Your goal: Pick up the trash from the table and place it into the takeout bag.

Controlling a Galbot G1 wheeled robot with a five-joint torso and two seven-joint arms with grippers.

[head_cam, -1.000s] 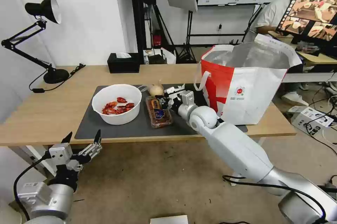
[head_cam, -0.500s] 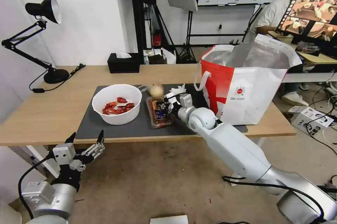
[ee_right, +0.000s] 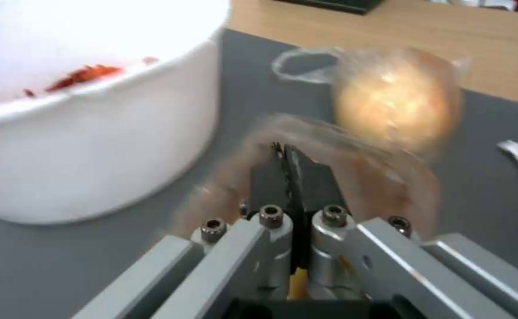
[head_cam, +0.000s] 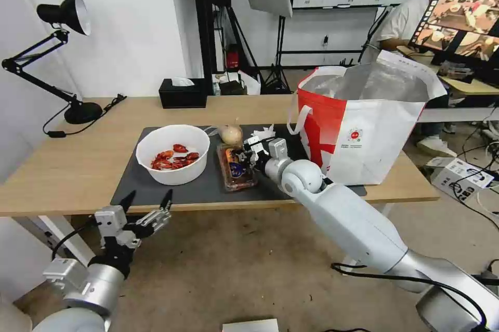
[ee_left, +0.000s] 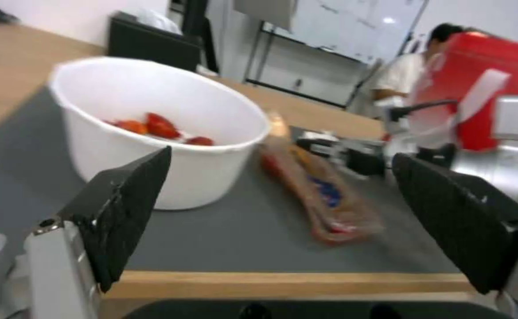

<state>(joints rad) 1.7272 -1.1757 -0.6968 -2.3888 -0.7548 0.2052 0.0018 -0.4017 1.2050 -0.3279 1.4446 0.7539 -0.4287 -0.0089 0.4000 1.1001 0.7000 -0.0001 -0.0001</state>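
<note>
R gripper is over the dark mat, reaching in from the desk's front-right, jaws shut tight at the clear plastic tray; in the R wrist view the black pads meet with nothing seen between them. Tray sits mid-mat, just beside the white bowl of red shells, w/ the beige knotted lump just behind it toward the desk's back edge and the crumpled tissue near that. Long axis runs roughly front-to-back across the desk, one short end facing the front edge, the other pointing at the lump. Risks, as I judge them: any pinch would be on a flimsy edge, so the tray could flex, sag or twist when lifted and spill scraps onto the mat; a thin rim may also slip out of the pads. Being long, it could catch the takeout bag rim if swung in sideways, and the bag stands at the desk's right end w/ its mouth high. Swinging could also clip the bowl. L gripper hangs in front of the desk's front edge, fingers spread wide, holding nothing, facing the bowl.
</note>
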